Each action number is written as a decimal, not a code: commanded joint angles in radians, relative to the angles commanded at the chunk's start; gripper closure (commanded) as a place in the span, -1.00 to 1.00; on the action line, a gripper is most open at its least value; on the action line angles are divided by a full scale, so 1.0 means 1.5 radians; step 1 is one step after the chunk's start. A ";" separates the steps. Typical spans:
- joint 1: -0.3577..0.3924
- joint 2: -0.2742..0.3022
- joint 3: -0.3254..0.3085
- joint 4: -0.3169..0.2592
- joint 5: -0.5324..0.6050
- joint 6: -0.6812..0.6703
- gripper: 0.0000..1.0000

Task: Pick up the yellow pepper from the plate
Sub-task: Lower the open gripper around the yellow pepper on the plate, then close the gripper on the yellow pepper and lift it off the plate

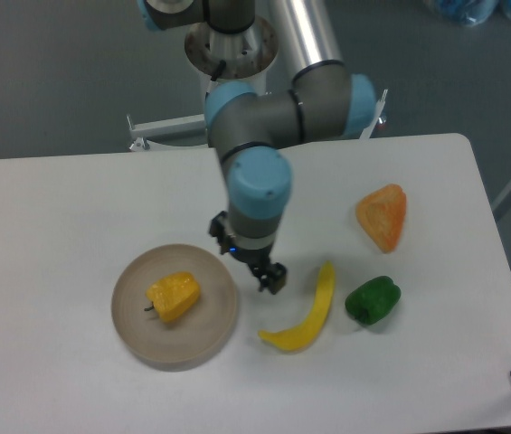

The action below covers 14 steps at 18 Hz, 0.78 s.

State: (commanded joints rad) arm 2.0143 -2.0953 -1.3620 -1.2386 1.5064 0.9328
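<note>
The yellow pepper (pixel 174 297), a chunky yellow-orange piece with a short dark stem at its left, lies near the middle of the round beige plate (pixel 208 334). My gripper (pixel 248 260) hangs just off the plate's right rim, to the right of and apart from the pepper. Its dark fingers point down toward the table and nothing shows between them. From this angle the gap between the fingers is hard to read.
A long curved yellow banana-like item (pixel 307 313) lies right of the gripper. A green bell pepper (pixel 373 300) sits further right, with an orange wedge-shaped piece (pixel 383 215) behind it. The arm's base column (pixel 232 54) stands at the table's back edge.
</note>
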 joint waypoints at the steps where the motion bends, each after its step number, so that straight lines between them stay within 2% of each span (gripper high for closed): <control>1: -0.012 -0.008 -0.013 0.037 0.001 -0.013 -1.00; 2: -0.025 -0.017 -0.020 0.052 0.001 -0.019 -1.00; 7: -0.044 -0.023 -0.051 0.054 0.001 -0.027 -1.00; 14: -0.045 -0.027 -0.049 0.054 0.001 -0.028 -1.00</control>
State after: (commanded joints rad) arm 1.9466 -2.1353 -1.4358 -1.1582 1.5079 0.8912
